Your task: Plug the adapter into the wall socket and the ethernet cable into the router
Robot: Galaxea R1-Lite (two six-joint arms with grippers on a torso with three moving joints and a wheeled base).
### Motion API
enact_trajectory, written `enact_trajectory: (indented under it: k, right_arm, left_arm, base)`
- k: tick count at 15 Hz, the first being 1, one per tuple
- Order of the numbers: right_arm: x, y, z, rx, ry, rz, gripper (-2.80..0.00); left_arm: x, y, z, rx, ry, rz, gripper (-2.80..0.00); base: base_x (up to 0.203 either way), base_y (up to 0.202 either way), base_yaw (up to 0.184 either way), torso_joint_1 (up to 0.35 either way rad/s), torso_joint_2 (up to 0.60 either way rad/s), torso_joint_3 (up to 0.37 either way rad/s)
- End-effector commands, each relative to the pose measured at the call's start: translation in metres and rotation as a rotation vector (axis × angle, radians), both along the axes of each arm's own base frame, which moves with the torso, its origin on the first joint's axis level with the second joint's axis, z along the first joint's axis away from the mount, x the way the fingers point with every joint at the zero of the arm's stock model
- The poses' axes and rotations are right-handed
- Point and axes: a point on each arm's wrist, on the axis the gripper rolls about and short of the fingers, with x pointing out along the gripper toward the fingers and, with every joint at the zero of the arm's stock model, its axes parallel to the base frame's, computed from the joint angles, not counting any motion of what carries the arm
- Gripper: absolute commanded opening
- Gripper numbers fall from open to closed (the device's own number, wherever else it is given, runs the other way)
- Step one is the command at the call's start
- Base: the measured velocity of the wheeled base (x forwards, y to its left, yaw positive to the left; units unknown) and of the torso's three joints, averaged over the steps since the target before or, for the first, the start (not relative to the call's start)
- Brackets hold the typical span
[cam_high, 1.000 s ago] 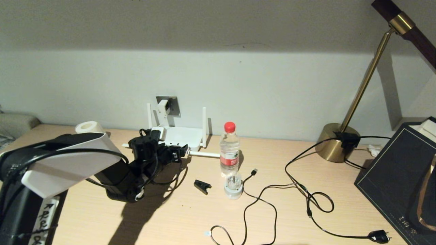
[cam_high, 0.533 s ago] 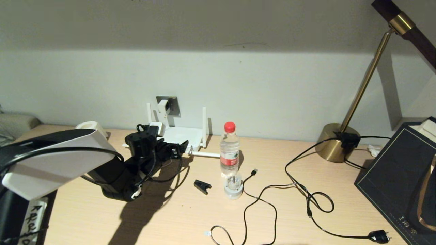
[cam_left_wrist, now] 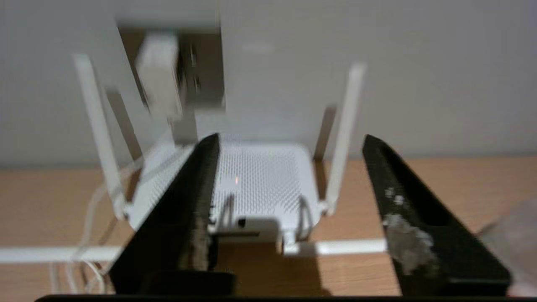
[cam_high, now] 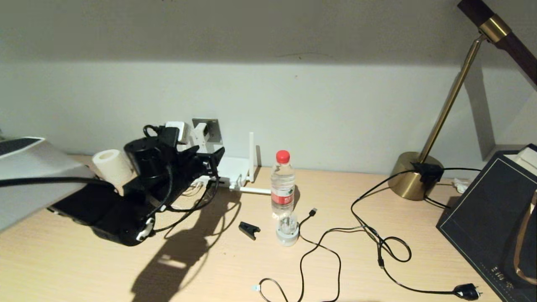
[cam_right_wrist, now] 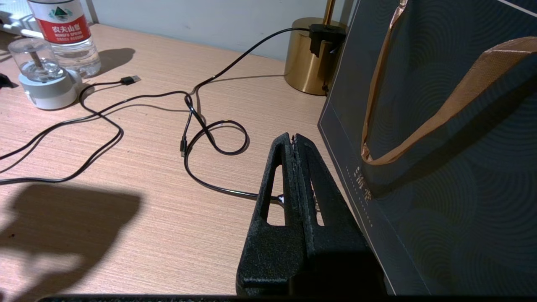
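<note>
Two views split the scene: the left wrist view shows the left gripper (cam_left_wrist: 289, 167) with fingers apart and empty before the router (cam_left_wrist: 260, 180), the adapter (cam_left_wrist: 159, 75) in the wall socket (cam_left_wrist: 201, 67). Only the right wrist view shows the right gripper (cam_right_wrist: 295, 140), pressed together beside a dark bag (cam_right_wrist: 440, 126).

We are losing the router's (cam_high: 233, 167) left half and two antennas behind the left gripper (cam_high: 212, 157) in the head view. The adapter (cam_left_wrist: 158, 75) and wall socket (cam_left_wrist: 201, 67) are smearing into blur in the left wrist view. The dark bag (cam_right_wrist: 440, 147) is running off the right wrist view's edge.
</note>
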Motion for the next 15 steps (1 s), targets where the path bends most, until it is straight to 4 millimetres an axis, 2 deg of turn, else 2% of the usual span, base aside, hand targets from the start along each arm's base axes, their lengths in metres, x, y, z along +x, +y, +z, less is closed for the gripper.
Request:
enact_trajectory:
  k: [1, 3, 4, 5, 6, 7, 9, 10, 11, 12, 15]
  right_arm:
    - [0.002, 0.000, -0.006, -0.001, 0.024, 0.001, -2.80]
    - [0.002, 0.000, -0.006, -0.001, 0.024, 0.002, -2.80]
    - [0.002, 0.000, -0.006, -0.001, 0.024, 0.000, -2.80]
    - [0.002, 0.000, -0.006, -0.001, 0.024, 0.002, -2.80]
    - [0.002, 0.000, -0.006, -0.001, 0.024, 0.000, -2.80]
    - [0.002, 0.000, -0.006, -0.001, 0.024, 0.002, -2.80]
    - [0.002, 0.000, -0.006, -0.001, 0.024, 0.001, -2.80]
    - [0.002, 0.000, -0.006, -0.001, 0.024, 0.000, -2.80]
    - [0.002, 0.000, -0.006, -0.001, 0.024, 0.002, -2.80]
    - [0.002, 0.000, -0.006, -0.003, 0.024, 0.002, -2.80]
    - [0.002, 0.000, -0.006, -0.001, 0.024, 0.001, -2.80]
  left_arm:
    - [-0.062, 0.012, 0.088, -0.040, -0.188, -0.012, -2.80]
    - [-0.120, 0.024, 0.129, -0.039, -0.240, -0.019, -2.80]
    - [-0.154, 0.033, 0.140, -0.037, -0.244, -0.021, -2.80]
    - [-0.185, 0.043, 0.140, -0.027, -0.225, -0.022, -2.80]
    - [-0.215, 0.054, 0.128, -0.007, -0.179, -0.024, -2.80]
    - [-0.242, 0.063, 0.105, 0.021, -0.114, -0.026, -2.80]
    - [-0.279, 0.078, 0.040, 0.092, 0.055, -0.029, -2.80]
    - [-0.295, 0.085, 0.016, 0.111, 0.099, -0.014, -2.80]
    - [-0.306, 0.091, 0.002, 0.121, 0.121, 0.037, -2.80]
    - [-0.314, 0.098, -0.009, 0.136, 0.150, 0.165, -2.80]
    - [-0.332, 0.114, -0.028, 0.139, 0.191, 0.522, -2.80]
  base:
    - [0.000, 0.000, 0.000, 0.000, 0.00, 0.000]
    - [0.000, 0.000, 0.000, 0.000, 0.00, 0.000]
    - [0.000, 0.000, 0.000, 0.000, 0.00, 0.000]
    - [0.000, 0.000, 0.000, 0.000, 0.00, 0.000]
    - [0.000, 0.000, 0.000, 0.000, 0.00, 0.000]
    - [0.000, 0.000, 0.000, 0.000, 0.00, 0.000]
    - [0.000, 0.000, 0.000, 0.000, 0.00, 0.000]
    - [0.000, 0.000, 0.000, 0.000, 0.00, 0.000]
    - [0.000, 0.000, 0.000, 0.000, 0.00, 0.000]
    - [0.000, 0.000, 0.000, 0.000, 0.00, 0.000]
    - [0.000, 0.000, 0.000, 0.000, 0.00, 0.000]
